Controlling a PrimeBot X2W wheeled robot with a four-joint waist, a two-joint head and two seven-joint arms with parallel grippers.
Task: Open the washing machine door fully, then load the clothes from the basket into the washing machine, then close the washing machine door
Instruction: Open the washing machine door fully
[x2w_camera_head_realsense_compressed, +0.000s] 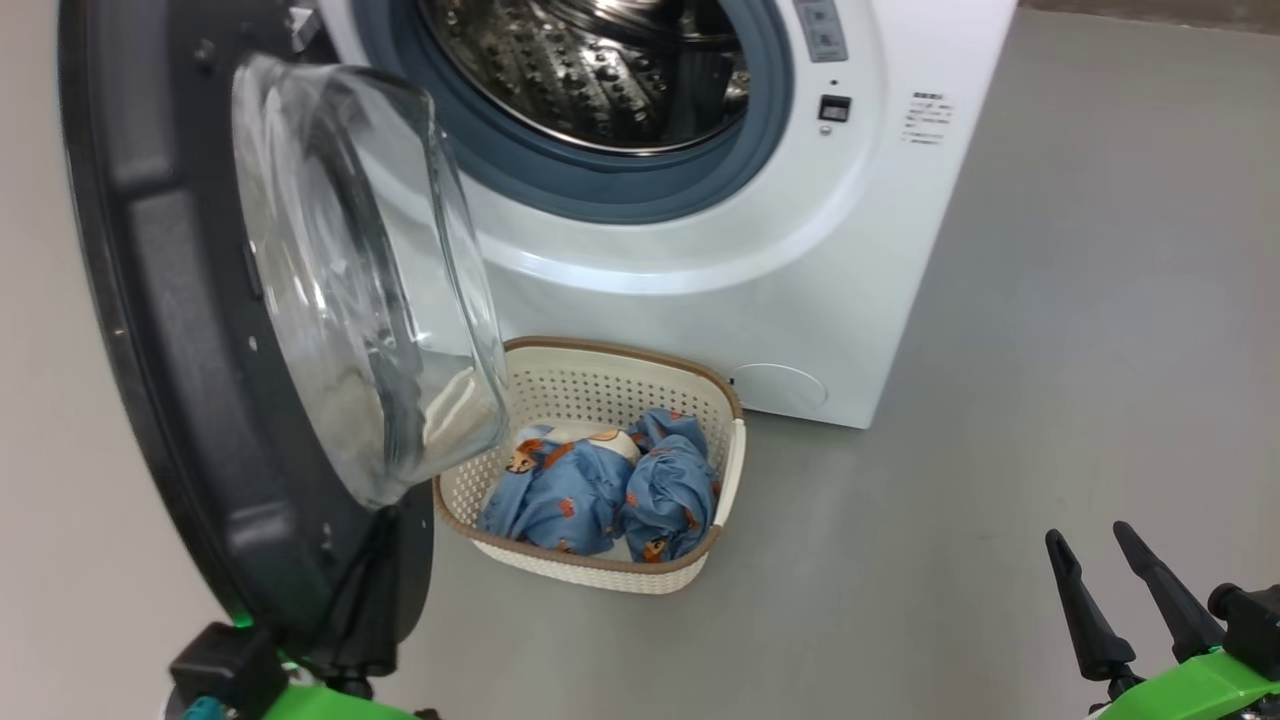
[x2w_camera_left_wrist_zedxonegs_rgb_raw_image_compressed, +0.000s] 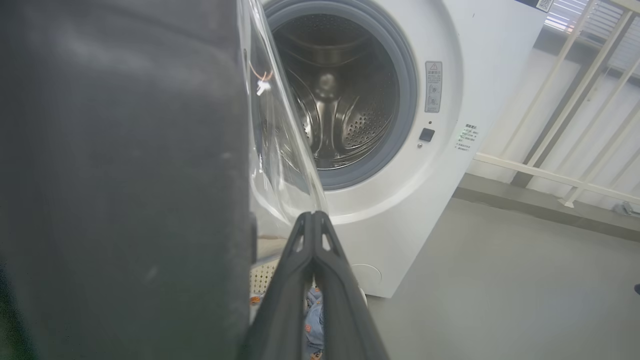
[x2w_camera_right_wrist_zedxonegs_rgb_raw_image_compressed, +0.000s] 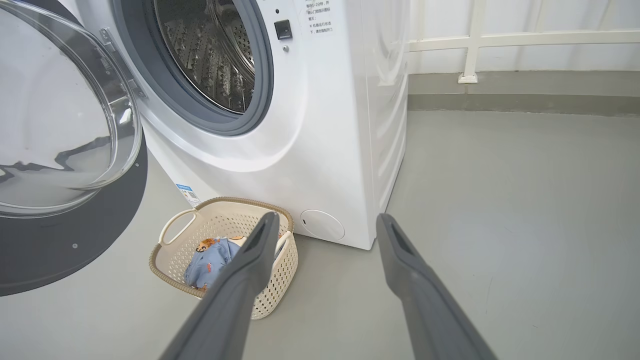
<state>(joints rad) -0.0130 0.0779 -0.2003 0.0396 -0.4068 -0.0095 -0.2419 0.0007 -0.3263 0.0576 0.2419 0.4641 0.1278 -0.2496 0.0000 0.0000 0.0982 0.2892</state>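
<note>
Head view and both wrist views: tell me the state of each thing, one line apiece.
washing machine door: wide open.
washing machine: drum exposed, no clothes seen inside.
basket: upright on the floor, by the machine.
clothes: bunched in the basket.
left gripper: fingers shut, close by the door.
right gripper: fingers open, empty.

One washing machine (x2w_camera_head_realsense_compressed: 700, 300), one door (x2w_camera_head_realsense_compressed: 150, 300), one basket (x2w_camera_head_realsense_compressed: 600, 385) (clothes (x2w_camera_head_realsense_compressed: 560, 490) uncountable).

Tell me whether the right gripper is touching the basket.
Apart. In the head view the right gripper hangs open at the lower right, with a wide stretch of grey floor between it and the basket.
</note>
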